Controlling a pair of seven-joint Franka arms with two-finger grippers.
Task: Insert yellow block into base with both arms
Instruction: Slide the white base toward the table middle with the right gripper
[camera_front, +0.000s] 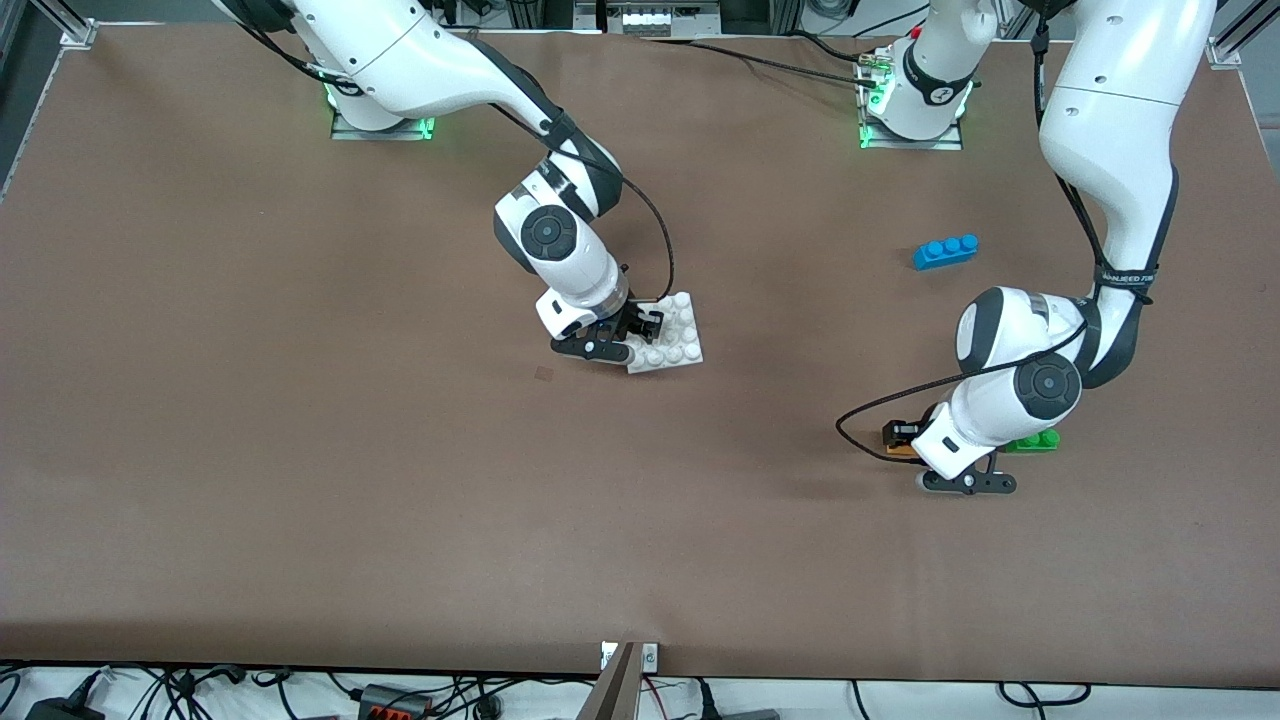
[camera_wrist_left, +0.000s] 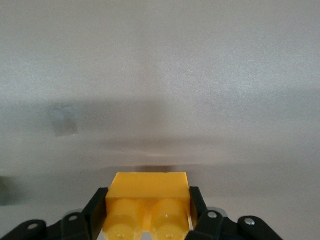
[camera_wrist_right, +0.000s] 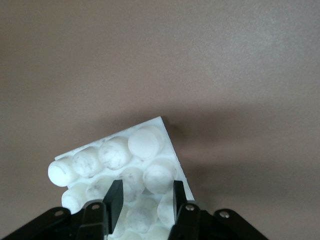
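The yellow block (camera_wrist_left: 148, 187) sits between the fingers of my left gripper (camera_wrist_left: 148, 200), which is part open, studs toward the camera, low over the brown table. In the front view only an orange sliver of the block (camera_front: 899, 451) shows under that gripper (camera_front: 903, 438), toward the left arm's end. The white studded base (camera_front: 672, 340) lies on the table near the middle. My right gripper (camera_front: 645, 325) is open and low over the base's edge. In the right wrist view its fingers (camera_wrist_right: 114, 199) straddle studs of the base (camera_wrist_right: 117, 152) at the gripper (camera_wrist_right: 144, 197).
A green two-stud brick (camera_front: 1036, 442) lies close beside the left hand, partly hidden by the wrist. A blue three-stud brick (camera_front: 945, 251) lies farther from the front camera, toward the left arm's base. Black cables loop from both wrists.
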